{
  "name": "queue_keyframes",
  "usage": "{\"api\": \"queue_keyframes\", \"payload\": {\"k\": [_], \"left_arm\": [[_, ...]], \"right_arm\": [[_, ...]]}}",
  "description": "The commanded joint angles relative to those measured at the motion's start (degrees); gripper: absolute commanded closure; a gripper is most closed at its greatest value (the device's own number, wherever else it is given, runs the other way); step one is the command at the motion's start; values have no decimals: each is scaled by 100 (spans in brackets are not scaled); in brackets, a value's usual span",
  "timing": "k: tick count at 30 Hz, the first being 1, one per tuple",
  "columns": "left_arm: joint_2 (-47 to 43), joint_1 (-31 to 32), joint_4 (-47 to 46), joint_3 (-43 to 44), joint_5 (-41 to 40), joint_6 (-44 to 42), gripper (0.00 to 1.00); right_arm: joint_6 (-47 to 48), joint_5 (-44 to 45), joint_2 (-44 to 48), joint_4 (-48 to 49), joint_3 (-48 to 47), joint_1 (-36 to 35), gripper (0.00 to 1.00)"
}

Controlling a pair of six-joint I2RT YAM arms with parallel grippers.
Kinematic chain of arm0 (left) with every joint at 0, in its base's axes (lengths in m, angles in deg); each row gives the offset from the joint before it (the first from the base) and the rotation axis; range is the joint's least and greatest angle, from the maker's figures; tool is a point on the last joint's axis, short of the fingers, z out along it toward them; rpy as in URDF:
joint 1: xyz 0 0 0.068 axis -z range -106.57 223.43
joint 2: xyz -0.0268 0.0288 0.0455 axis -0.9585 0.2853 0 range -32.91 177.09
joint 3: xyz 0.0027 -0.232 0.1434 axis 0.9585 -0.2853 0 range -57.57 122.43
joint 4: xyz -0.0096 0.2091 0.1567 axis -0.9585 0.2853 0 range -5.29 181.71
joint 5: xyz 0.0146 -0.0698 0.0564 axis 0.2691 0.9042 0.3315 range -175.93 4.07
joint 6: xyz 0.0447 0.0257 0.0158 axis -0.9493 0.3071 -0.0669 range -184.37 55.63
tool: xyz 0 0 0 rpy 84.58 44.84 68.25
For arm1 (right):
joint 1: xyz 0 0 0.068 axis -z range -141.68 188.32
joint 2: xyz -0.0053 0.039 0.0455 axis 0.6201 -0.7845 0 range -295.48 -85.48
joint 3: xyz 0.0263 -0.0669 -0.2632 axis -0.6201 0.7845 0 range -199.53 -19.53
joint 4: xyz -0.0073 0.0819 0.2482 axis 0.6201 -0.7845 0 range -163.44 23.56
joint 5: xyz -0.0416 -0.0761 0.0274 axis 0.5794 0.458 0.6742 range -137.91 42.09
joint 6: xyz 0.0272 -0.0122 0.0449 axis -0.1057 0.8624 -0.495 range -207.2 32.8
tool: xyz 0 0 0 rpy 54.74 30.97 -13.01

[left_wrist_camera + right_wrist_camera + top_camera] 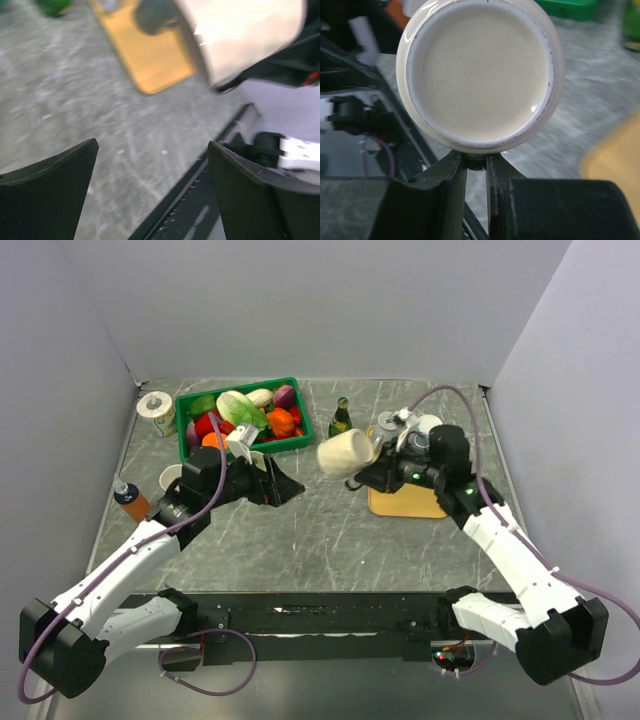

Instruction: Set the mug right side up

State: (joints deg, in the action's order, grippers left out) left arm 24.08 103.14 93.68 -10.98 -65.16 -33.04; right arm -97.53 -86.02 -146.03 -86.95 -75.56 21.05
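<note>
The cream mug (345,453) is held in the air on its side above the table's middle, left of the orange mat (405,502). My right gripper (374,462) is shut on the mug's handle. In the right wrist view the mug's flat base (480,75) faces the camera and my fingers (451,175) pinch a dark handle stub beneath it. My left gripper (290,489) is open and empty, high over the table left of the mug. The left wrist view shows the mug (245,37) at top right, beyond its spread fingers (50,195).
A green basket (298,443) of toy vegetables stands at the back. A green bottle (340,420) is beside it. A tape roll (155,407), a white cup (172,479) and an orange bottle (131,502) are at the left. White items (408,424) sit behind the mat.
</note>
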Motion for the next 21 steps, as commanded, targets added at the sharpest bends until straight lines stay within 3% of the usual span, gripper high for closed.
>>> {"api": "queue_keyframes", "payload": {"k": [1,2,5,9,16,21], "left_arm": [[-162,245,-1939,-351,1148,742,4],[-197,437,-2047,-370,1096,717,4],[-276,815,-2136,-352,780,568,3],[-373,975,-2338,-466,384,900,1],[-382,1027,-3138,-748,234,2094,10],[-373,1098,-3384,-739,138,2368,18]], "right_arm": [[-1766,214,281,2593,442,-881,100],[-1945,329,255,3040,461,-1039,100],[-2298,864,176,3132,321,-1628,100],[-2623,1139,307,3659,382,-2165,100],[-2623,1517,422,3949,444,-2456,100],[-2755,1534,466,4196,488,-2473,100]]}}
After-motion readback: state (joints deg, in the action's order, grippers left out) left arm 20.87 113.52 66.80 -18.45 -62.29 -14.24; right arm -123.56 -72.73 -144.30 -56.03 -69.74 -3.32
